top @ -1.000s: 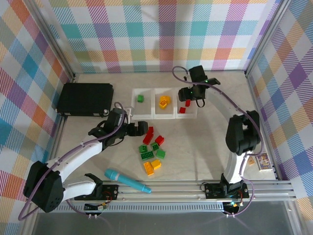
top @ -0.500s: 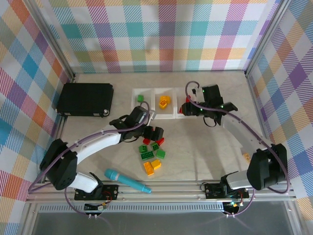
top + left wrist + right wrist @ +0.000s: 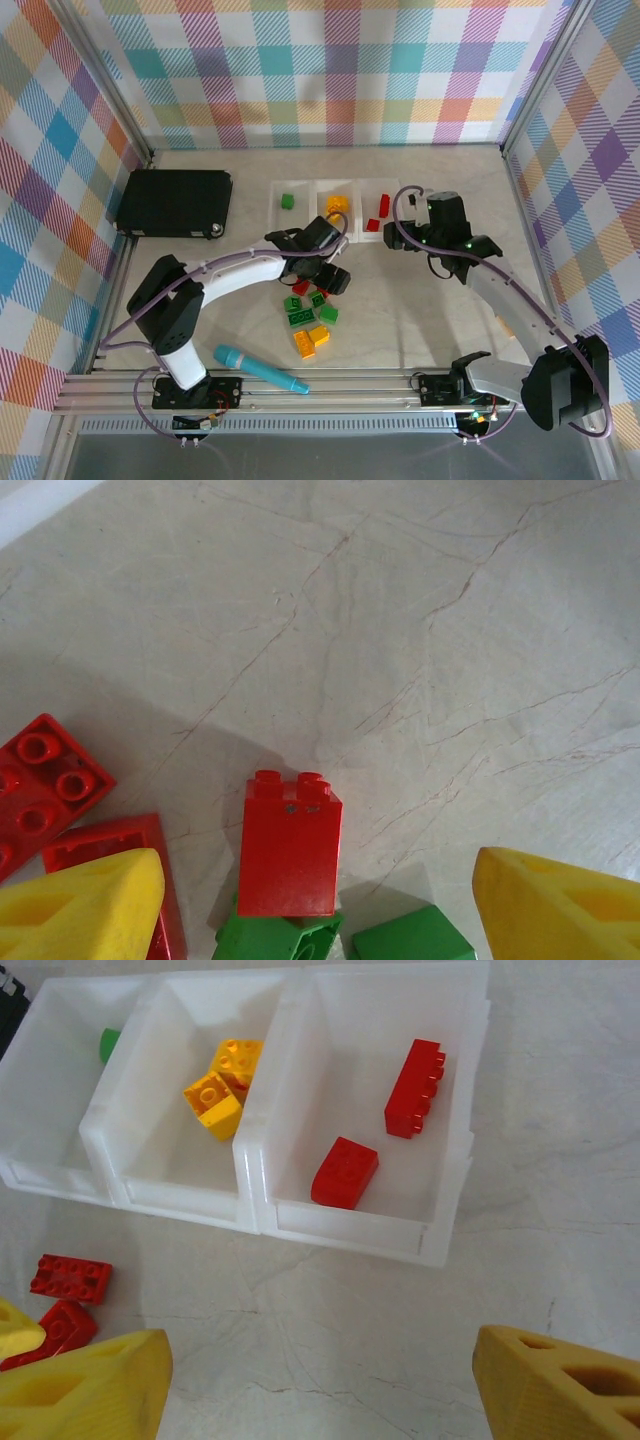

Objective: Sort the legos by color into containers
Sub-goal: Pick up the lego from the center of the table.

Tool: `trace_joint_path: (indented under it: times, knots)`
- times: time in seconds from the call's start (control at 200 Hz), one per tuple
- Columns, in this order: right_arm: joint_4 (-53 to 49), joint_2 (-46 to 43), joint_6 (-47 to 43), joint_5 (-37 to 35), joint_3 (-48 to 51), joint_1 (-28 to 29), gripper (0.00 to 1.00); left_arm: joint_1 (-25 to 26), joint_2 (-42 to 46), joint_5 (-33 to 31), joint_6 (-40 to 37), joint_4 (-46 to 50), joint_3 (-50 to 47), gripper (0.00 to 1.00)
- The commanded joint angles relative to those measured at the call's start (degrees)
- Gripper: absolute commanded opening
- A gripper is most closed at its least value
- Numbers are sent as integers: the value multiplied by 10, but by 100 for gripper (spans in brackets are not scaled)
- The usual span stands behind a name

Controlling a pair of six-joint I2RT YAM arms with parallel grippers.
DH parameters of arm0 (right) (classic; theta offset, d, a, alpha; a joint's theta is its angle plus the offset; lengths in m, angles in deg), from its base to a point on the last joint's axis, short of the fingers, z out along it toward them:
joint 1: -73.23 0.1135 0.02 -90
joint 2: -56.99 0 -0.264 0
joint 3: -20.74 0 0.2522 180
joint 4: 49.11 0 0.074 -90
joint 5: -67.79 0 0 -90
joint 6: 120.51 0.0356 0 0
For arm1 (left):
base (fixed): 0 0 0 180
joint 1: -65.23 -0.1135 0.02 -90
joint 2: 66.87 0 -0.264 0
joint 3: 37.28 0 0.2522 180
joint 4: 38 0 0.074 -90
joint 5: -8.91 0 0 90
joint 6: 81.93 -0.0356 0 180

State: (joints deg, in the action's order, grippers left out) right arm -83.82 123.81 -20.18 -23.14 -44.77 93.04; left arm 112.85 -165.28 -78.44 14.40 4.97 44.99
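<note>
Loose legos (image 3: 310,318) in red, green and yellow lie in a pile at mid-table. My left gripper (image 3: 330,277) hovers over the pile's far edge. In the left wrist view a red brick (image 3: 290,845) rests on a green brick (image 3: 275,938), between the wide-apart fingers of the left gripper (image 3: 320,910), neither touching it. The containers (image 3: 336,228) stand in a row behind the pile. The right container (image 3: 455,1110) holds two red bricks (image 3: 415,1088), the middle one yellow bricks (image 3: 225,1085), the left one a green brick (image 3: 108,1045). My right gripper (image 3: 320,1385) is open over bare table, just in front of them.
A black case (image 3: 175,203) sits at the far left. A teal marker pen (image 3: 258,367) lies near the front edge. Two red bricks (image 3: 70,1278) lie loose left of my right gripper. Plaid walls close in the table on three sides.
My left gripper swung right, over the pile, and its jaws narrowed around the red brick. My right gripper let a red brick drop into the right container, opened wider and pulled back toward the front.
</note>
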Motion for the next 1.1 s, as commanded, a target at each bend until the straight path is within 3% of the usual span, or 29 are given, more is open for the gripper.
trace_joint_path:
  times: [0.0,0.405,0.64,0.955,1.095]
  knots:
    - [12,-13,11,-19,7,-1,79,10,-23,-27,-12,44,26,79]
    - [3,-4,44,-39,14,-2,79,20,-94,-85,-9,107,84,65]
    - [-3,2,48,-44,12,-2,79,26,-119,-87,-19,117,102,63]
    - [-11,6,51,-53,11,-2,79,39,-161,-116,-25,143,143,43]
    - [-14,5,46,-58,12,-2,80,39,-169,-131,-21,146,152,40]
